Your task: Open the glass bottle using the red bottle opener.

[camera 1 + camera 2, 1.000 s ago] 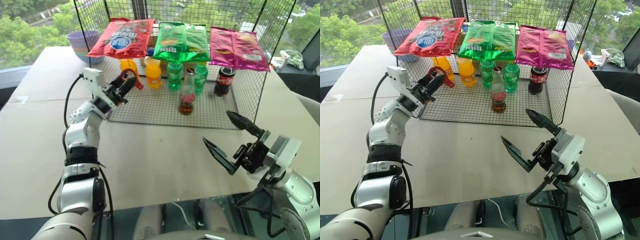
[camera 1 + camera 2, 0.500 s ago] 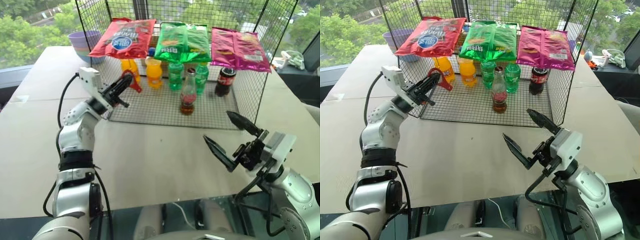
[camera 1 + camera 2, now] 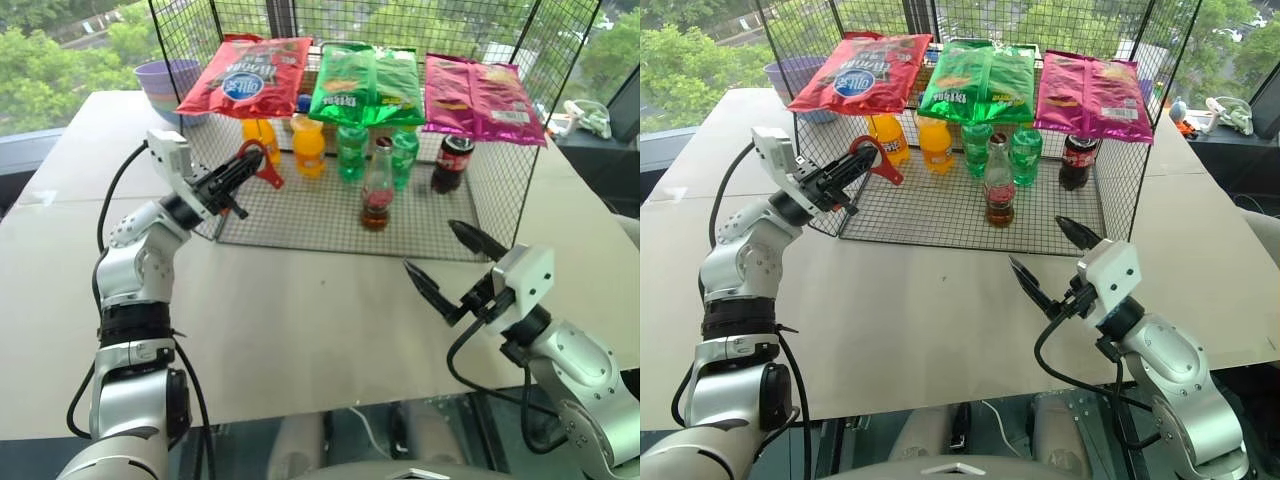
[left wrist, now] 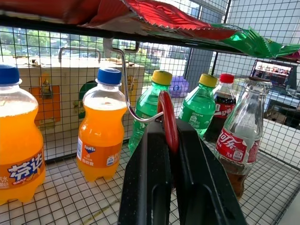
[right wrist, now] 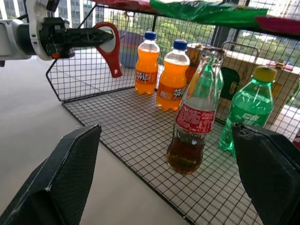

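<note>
Left end effector [image 3: 243, 167] grips red bottle opener [image 3: 262, 163]; right [image 3: 452, 265] wide; glass bottle [image 3: 377, 186] capped, low brown drink.

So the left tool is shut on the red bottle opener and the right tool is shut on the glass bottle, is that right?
Not quite. The left tool is shut on the red bottle opener, but the right tool is open and holds nothing; the glass bottle stands free on the wire rack, as the right wrist view shows.

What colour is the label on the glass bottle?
Red with white lettering, on the glass bottle; the right wrist view shows it best.
</note>
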Controlling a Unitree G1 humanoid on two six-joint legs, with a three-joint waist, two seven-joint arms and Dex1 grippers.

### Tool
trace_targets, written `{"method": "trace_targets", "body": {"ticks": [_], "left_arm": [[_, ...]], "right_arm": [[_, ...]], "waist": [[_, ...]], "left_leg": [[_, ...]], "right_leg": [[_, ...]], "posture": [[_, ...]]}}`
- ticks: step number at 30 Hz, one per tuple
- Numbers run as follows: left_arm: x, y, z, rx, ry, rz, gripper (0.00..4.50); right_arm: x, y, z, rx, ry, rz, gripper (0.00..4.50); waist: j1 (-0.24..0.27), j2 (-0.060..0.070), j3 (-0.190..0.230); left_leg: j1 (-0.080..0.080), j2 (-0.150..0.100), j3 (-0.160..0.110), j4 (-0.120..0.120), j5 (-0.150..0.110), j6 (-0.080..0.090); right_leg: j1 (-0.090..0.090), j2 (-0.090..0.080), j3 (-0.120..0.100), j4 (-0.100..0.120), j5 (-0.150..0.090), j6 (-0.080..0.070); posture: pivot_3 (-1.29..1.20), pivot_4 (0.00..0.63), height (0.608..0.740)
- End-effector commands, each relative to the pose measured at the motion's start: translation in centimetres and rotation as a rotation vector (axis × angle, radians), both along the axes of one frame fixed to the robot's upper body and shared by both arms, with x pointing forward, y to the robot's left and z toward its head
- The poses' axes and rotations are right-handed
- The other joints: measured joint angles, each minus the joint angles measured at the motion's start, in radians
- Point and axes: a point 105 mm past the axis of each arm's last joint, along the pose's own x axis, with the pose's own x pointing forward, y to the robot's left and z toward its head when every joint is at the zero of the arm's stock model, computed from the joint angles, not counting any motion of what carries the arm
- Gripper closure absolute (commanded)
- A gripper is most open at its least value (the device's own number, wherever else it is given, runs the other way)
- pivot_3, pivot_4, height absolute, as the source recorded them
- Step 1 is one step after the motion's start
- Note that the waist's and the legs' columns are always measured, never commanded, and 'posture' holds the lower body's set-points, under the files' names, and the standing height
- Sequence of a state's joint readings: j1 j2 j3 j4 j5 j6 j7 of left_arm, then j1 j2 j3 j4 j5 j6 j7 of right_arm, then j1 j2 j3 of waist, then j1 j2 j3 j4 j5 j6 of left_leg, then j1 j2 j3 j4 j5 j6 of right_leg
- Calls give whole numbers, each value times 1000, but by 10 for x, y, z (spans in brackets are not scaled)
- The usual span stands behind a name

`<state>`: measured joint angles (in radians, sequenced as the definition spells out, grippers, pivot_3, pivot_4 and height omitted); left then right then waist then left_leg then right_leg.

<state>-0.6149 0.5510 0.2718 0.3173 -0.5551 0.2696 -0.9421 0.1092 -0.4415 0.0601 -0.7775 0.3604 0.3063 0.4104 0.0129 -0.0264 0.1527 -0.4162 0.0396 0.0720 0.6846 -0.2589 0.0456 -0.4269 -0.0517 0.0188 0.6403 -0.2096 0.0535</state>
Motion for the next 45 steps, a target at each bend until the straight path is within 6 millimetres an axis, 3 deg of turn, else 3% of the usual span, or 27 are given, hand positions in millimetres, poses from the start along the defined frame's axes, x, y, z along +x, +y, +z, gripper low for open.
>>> {"method": "trace_targets", "body": {"ticks": [1,9,14,16,21,25,34,37,39,42,43,45], "left_arm": [[1,-14,9,12,10,-43,4435],[6,-18,5,29,72,-47,4435],[7,-11,11,106,-86,42,4435],[12,-4,10,92,-71,85,4435],[11,-5,8,83,-50,59,3014],[10,-10,5,101,-44,41,1091],[11,-3,6,106,-40,53,1091],[12,0,6,107,-39,67,1787],[11,2,6,113,-40,68,2538],[10,3,4,119,-34,61,4068],[10,3,4,120,-32,61,4345],[9,4,4,123,-32,60,4432]], "right_arm": [[-8,4,14,8,-63,21,0],[-8,4,14,6,-66,11,0],[-8,4,15,6,-75,6,0],[-8,4,16,9,-79,6,0],[-9,4,15,11,-80,7,0],[-9,5,14,13,-77,8,0],[-10,5,12,15,-75,0,0],[-10,5,12,16,-74,-2,0],[-10,5,11,16,-74,-3,0],[-11,4,11,16,-72,-5,0],[-11,3,10,15,-71,-6,0],[-11,3,10,15,-71,-7,0]], "waist": [[1,0,0],[2,0,0],[4,0,0],[4,-1,0],[0,-1,1],[-1,-1,1],[-1,-1,1],[-1,-1,1],[-1,-1,1],[0,-1,1],[1,-1,1],[2,-1,1]], "left_leg": [[0,0,0,0,0,0],[0,0,-1,1,0,0],[0,-1,-1,1,0,0],[0,-1,-1,1,0,0],[0,0,-1,1,0,0],[1,0,-1,1,0,0],[1,0,-1,1,0,0],[1,0,-1,1,0,0],[1,0,-1,1,0,0],[1,0,-1,1,0,0],[1,0,-1,1,0,0],[1,0,-1,1,0,0]], "right_leg": [[0,0,0,0,0,0],[1,0,0,1,0,-1],[1,0,-1,0,0,-1],[1,0,-1,0,0,-1],[1,0,-1,1,0,-1],[1,0,0,1,0,-1],[1,0,0,1,0,-1],[1,0,0,1,0,-1],[1,0,0,1,0,-1],[1,0,0,1,0,-1],[1,0,0,1,0,-1],[1,0,-1,1,0,-1]], "posture": [[0,150,740],[0,150,740],[0,150,740],[0,150,740],[0,150,740],[0,150,740],[0,150,740],[0,150,740],[0,150,740],[0,150,740],[0,150,740],[0,150,740]]}}
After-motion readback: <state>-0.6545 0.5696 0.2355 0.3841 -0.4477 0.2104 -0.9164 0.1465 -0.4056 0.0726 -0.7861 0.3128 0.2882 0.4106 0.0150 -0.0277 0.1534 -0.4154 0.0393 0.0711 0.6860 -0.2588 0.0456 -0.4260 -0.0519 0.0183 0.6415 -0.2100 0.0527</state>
